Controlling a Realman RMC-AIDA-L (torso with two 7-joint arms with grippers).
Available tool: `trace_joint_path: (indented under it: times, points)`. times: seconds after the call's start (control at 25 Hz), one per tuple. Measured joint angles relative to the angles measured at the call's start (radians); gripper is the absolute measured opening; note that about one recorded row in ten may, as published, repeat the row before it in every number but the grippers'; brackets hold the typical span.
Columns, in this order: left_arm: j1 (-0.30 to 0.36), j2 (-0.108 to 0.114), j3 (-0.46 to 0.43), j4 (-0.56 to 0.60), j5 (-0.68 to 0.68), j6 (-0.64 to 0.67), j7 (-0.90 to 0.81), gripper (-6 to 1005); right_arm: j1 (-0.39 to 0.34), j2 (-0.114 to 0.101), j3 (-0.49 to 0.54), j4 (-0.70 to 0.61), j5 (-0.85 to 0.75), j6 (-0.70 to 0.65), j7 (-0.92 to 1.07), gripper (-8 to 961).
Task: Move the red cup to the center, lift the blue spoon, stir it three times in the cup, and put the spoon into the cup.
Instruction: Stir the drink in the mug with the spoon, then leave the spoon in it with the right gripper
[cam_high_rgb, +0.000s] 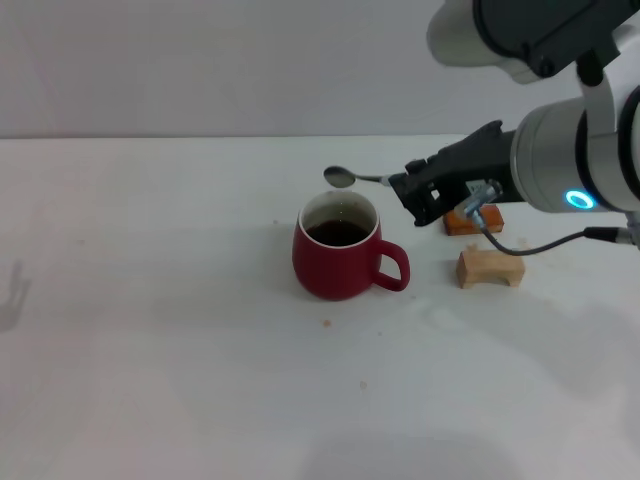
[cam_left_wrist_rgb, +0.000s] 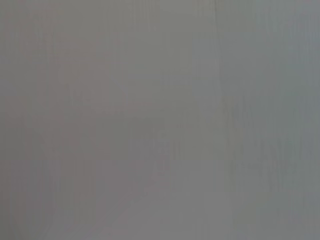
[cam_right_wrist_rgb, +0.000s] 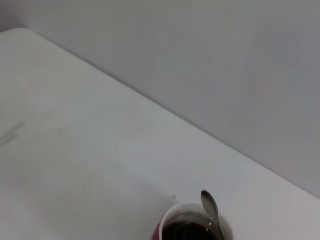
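The red cup (cam_high_rgb: 340, 260) stands upright near the middle of the white table, handle pointing right, with dark liquid inside. My right gripper (cam_high_rgb: 405, 187) hovers just right of and above the cup, shut on the blue spoon (cam_high_rgb: 342, 177). The spoon lies nearly level; its grey metal bowl hangs over the cup's far rim and its handle is partly hidden between the fingers. In the right wrist view the spoon (cam_right_wrist_rgb: 210, 205) shows over the cup (cam_right_wrist_rgb: 172, 222), clear of the liquid. The left gripper is out of view.
An orange-brown block (cam_high_rgb: 470, 222) lies under my right wrist. A tan wooden block (cam_high_rgb: 488, 268) sits just right of the cup's handle. A grey cable (cam_high_rgb: 520, 248) loops down from the right arm above it. The white table (cam_high_rgb: 150, 330) stretches left and front.
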Motion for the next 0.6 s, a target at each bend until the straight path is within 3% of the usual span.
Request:
trace_joint_path:
  times: [0.6]
  points:
    - [-0.002,-0.001,0.0,0.0,0.0,0.0,0.002,847,0.008,0.001,-0.003,-0.019,-0.001,0.051,0.002,126]
